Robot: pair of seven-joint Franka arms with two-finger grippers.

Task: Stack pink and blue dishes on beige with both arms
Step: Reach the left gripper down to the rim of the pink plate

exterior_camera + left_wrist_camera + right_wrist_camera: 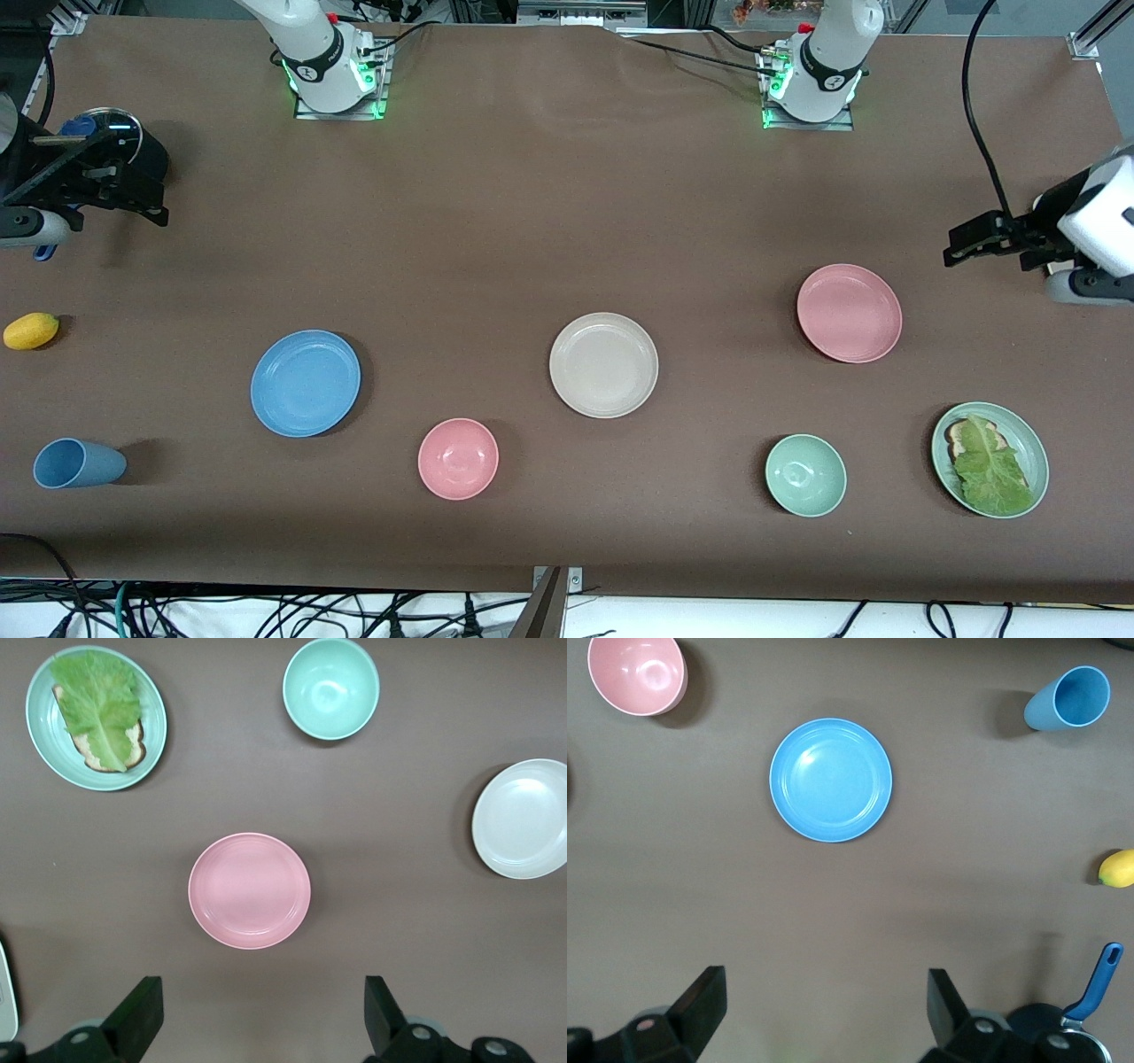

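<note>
The beige plate (603, 364) lies mid-table. The pink plate (849, 313) lies toward the left arm's end, and the blue plate (306, 383) toward the right arm's end. All three lie apart and bare. My left gripper (952, 248) hangs open at the table's left-arm end, raised and apart from the pink plate. Its wrist view shows the pink plate (249, 890) ahead of the open left gripper (261, 992), with the beige plate (523, 819) at the edge. My right gripper (159, 190) hangs open at the right-arm end. Its wrist view shows the blue plate (831, 780) ahead of the empty right gripper (824, 983).
A pink bowl (458, 458) and a pale green bowl (805, 475) sit nearer the front camera than the plates. A green plate (1019, 427) holds bread and lettuce. A blue cup (78, 463) lies on its side, with a yellow fruit (31, 330) and a blue-handled pan (106, 128) at the right arm's end.
</note>
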